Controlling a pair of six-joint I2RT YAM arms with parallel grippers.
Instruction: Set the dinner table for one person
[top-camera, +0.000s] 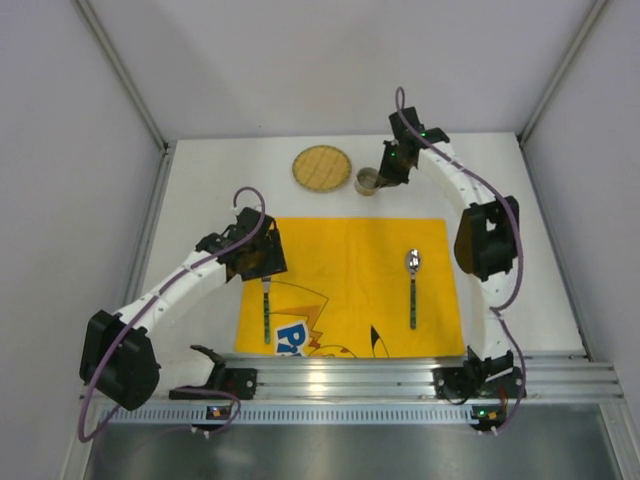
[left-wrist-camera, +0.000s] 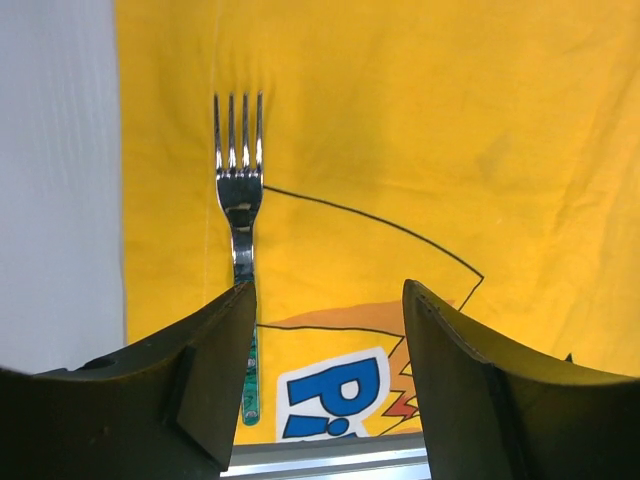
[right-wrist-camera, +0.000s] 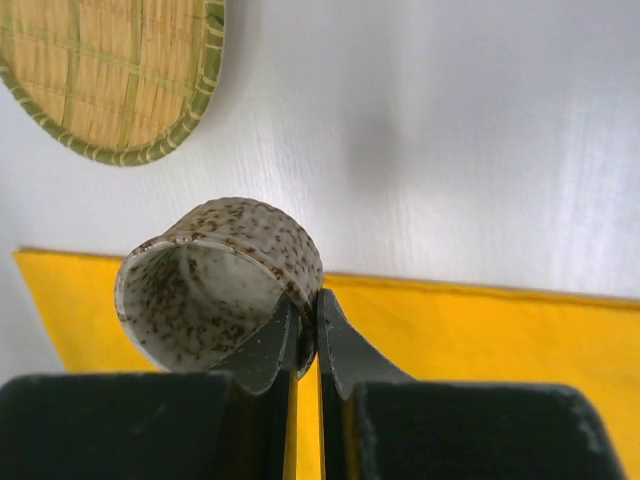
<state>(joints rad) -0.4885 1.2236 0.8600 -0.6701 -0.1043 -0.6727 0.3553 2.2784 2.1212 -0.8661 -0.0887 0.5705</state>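
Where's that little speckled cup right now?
In the overhead view the cup is at the far side of the table, just right of the round woven plate and beyond the yellow cloth, its rim pinched by the right gripper.

The left arm (top-camera: 170, 285) and right arm (top-camera: 455, 180) wear white shells between black joint housings, each trailed by a purple cable (top-camera: 250, 195) (small lights glow at the bases (top-camera: 225, 383)); tool fingers (left-wrist-camera: 215, 370) are matte black.

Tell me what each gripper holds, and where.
The right gripper pinches the speckled cup by its rim; the left gripper, open near the fork, holds nothing.
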